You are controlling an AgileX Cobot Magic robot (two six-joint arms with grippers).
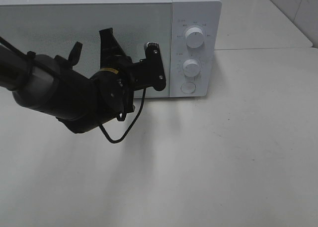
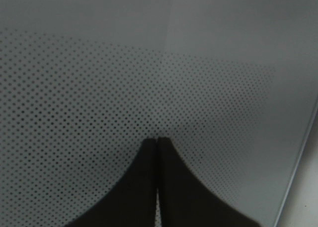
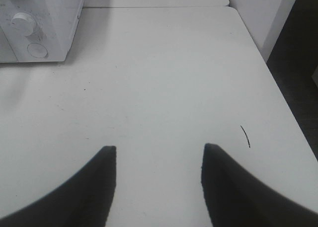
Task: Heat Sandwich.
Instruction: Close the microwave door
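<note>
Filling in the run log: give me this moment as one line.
microwave door: closed | left gripper: shut, tips at door | right gripper: open over table | sandwich: not in view

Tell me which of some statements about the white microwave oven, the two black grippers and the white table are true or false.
1. The white microwave oven has its frosted glass door closed. True.
2. The left gripper has its jaws spread wide. False: they are shut together, close to the dotted door glass.
3. The right gripper is open above the white table. True.
4. The round button sits above both knobs. False: the round button is below the upper knob and the lower knob.
5. A sandwich lies on the table. False: no sandwich shows in any view.
</note>
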